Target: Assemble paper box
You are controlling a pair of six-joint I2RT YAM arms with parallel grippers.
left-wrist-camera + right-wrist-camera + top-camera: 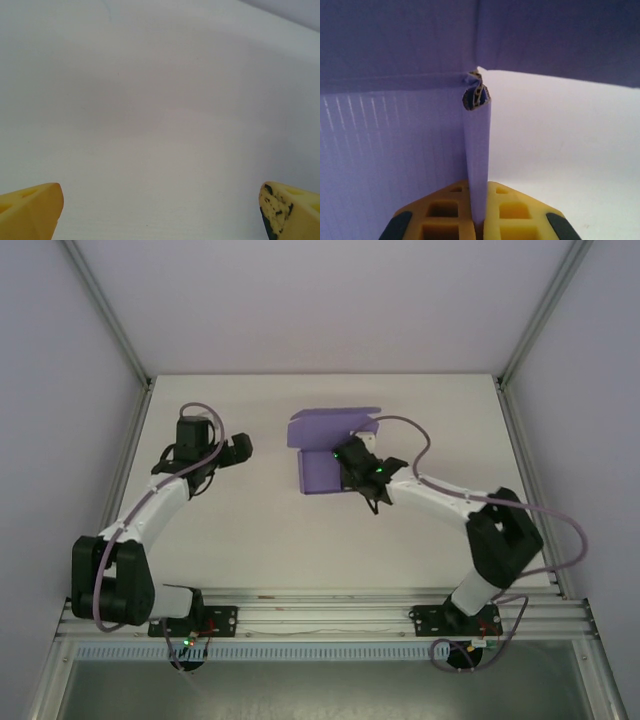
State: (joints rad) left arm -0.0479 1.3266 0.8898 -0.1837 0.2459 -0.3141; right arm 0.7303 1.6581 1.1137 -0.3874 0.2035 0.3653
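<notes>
The bench (300, 540) is a plain white sheet, enclosed by pale walls (300, 300) and aluminium frame posts (110, 310), with a slotted metal rail (320, 612) carrying both arm bases along the 6 o'clock edge. The paper box (320, 478) is purple and partly folded. It sits on the bench toward 12 o'clock of centre. Its far flap runs along the 9-to-3 o'clock line, and a squarer panel extends from it toward 6 o'clock. The right arm (440, 498) reaches in from 4 o'clock and places the right claw (347, 458) on the 3 o'clock side of that panel. In the right wrist view the right claw (479, 200) is clenched on a thin purple panel (477, 145) standing on edge between the yellow fingers (445, 210). A ribbed purple sheet lies to the left of this panel, a purple wall crosses the top, and bare bench lies to the right. The left claw (240, 448) stands well apart at 9 o'clock of the box. In the left wrist view the left claw (160, 210) is released, fingertips (30, 210) spread wide over bare white bench.
</notes>
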